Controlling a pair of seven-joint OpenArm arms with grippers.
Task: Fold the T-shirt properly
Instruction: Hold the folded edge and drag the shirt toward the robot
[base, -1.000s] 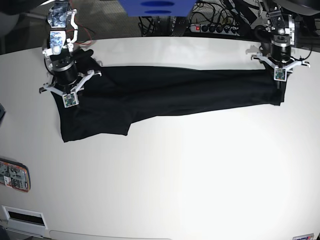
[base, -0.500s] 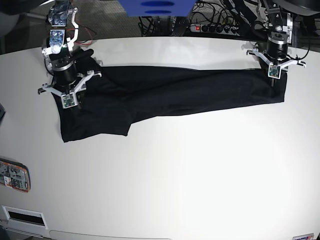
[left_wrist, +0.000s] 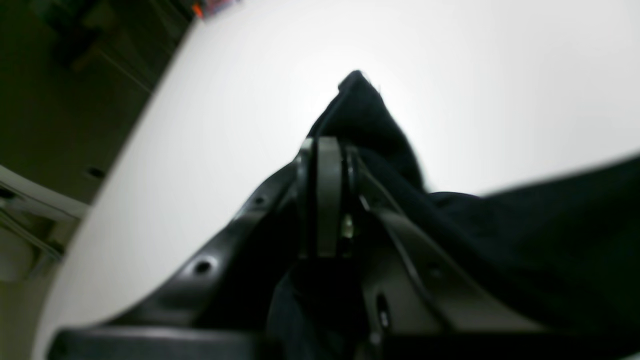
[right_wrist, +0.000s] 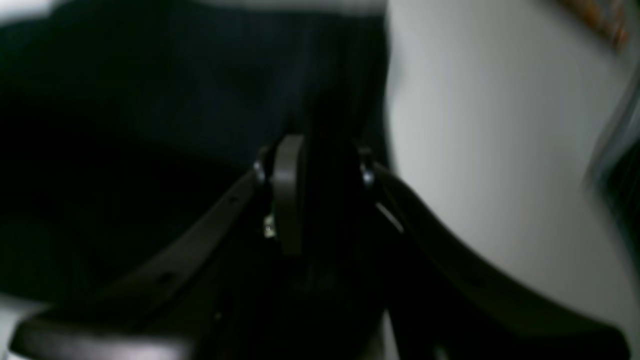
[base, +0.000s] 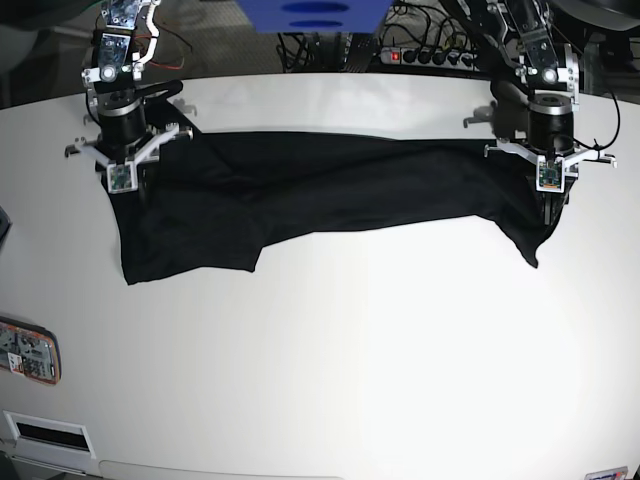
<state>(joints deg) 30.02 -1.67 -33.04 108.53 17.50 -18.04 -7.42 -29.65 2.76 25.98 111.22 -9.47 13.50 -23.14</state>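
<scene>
The black T-shirt lies stretched in a long band across the white table. In the base view my left gripper is at the shirt's right end, shut on the fabric and holding it lifted, with a corner hanging down. The left wrist view shows the left gripper closed with T-shirt cloth bunched around it. My right gripper is part open at the shirt's left end. In the blurred right wrist view the right gripper has dark T-shirt cloth between its jaws.
An orange and black object lies at the table's left edge. A white box sits at the front left corner. A power strip with cables and a blue object are behind the table's far edge.
The left gripper rose with the shirt's right end, so that end now hangs in a point off the table. The right gripper opened partway and moved back and up.
</scene>
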